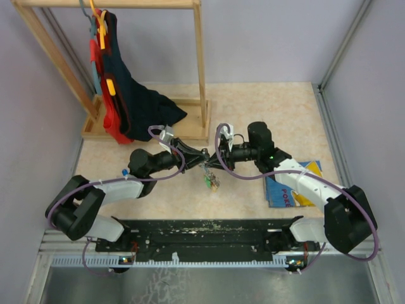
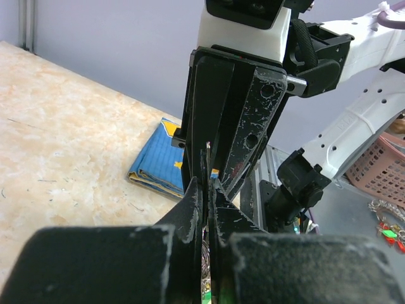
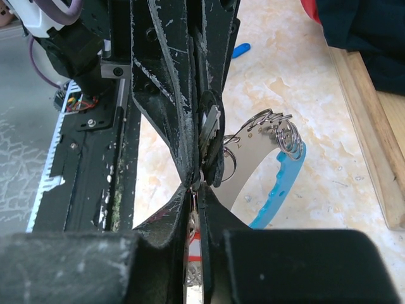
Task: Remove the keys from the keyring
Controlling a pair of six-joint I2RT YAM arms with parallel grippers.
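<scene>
Dangling keys (image 1: 211, 180), green and orange heads, silvery keyring (image 3: 281, 133) coils

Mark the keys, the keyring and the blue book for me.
keys (image 1: 212, 181), top view, coloured heads of the bunch
keyring (image 3: 283, 134), right wrist view, silvery wire loops
blue book (image 2: 152, 168), left wrist view, front cover

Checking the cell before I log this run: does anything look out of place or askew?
Two things. A dark garment on the wooden rack slumps onto its base instead of hanging free. A small blue object lies alone on the table, away from the keys and keyring pinched by the left gripper and right gripper.
</scene>
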